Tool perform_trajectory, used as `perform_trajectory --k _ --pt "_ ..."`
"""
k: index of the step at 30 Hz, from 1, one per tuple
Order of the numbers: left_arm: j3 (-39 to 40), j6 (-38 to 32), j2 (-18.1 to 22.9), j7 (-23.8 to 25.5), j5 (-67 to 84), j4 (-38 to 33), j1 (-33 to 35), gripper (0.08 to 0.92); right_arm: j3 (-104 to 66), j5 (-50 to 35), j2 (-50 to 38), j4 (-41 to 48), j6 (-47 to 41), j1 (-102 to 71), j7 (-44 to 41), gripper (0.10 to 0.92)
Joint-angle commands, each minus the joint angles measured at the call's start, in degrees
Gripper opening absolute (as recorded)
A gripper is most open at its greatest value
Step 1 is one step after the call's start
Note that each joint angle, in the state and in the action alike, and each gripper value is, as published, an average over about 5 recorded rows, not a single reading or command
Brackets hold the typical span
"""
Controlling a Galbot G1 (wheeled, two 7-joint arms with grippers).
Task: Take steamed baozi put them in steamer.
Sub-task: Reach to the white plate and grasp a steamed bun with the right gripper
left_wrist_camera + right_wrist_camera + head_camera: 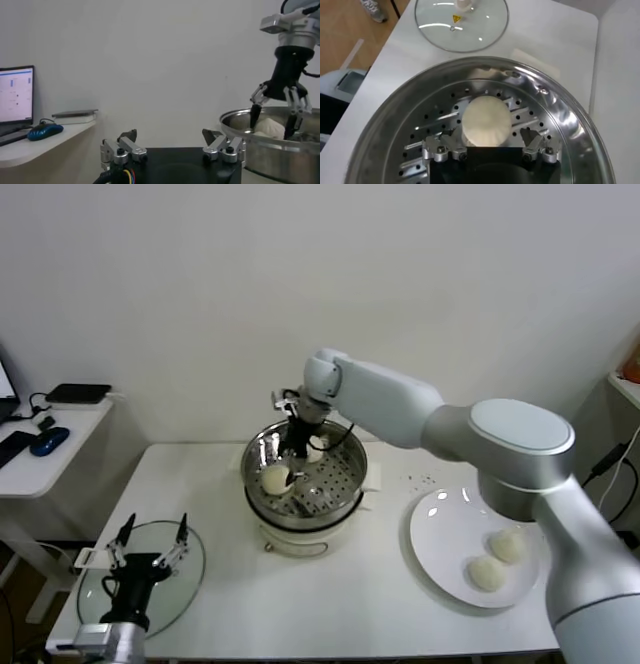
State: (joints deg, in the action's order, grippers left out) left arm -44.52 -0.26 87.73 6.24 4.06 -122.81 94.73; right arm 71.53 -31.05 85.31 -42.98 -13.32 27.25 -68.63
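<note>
A round glass lid [150, 569] was seen lying flat at the table's [350, 614] front left corner. A flat white plate [440, 539] was placed on the table's right side. A side desk [40, 459] was located to the left, well apart from the table. On it a blue mouse [48, 440], a dark flat box [78, 393] and cables were observed. A lit screen [16, 95] was seen above the mouse.

Steamer [305, 484]: ctr of table [330, 604], right claw [297, 452] inside rim.
Baozi in steamer: one [274, 479] just left-front of claw, one [318, 452] beside claw's right.
Plate [440, 529]: well right of claw, w/ 2 baozi [497, 561].
Lid [185, 579]: front-left of claw, under left claw [150, 536].
</note>
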Motion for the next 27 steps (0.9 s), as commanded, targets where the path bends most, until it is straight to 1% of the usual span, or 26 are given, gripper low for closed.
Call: perform_trajectory --k 1,6,13,20,23,27 --pt "-0.15 -0.09 0.04 -0.09 0.07 -0.19 0.34 0.823 4.09 -3.8 -8.45 -9.92 0.66 8.74 -2.58 0.823" --pt "-0.33 0.04 0.08 -0.14 0.47 -0.54 0.38 0.823 8.9 -6.05 -15.79 -17.23 2.26 15.55 -5.31 0.823" --pt "-0.27 -0.04 -0.17 -0.12 0.51 -0.34 0.46 0.823 14.03 -6.04 -30.84 -29.59 4.79 21.84 -6.69 0.823" --pt "0.87 -0.24 -0.11 -0.18 -0.13 -0.15 0.67 0.823 14.36 2.77 -45.02 -36.15 6.89 20.03 -7.67 0.823" --pt "1.28 -0.15 0.01 -0.17 -0.58 -0.3 0.68 0.823 12.58 7.35 -50.12 -37.12 7.12 16.32 -7.79 0.823" --pt "1.47 -0.09 0.09 -0.15 -0.99 -0.37 0.77 0.823 7.3 12.92 -54.76 -36.11 7.53 8.16 -7.86 0.823"
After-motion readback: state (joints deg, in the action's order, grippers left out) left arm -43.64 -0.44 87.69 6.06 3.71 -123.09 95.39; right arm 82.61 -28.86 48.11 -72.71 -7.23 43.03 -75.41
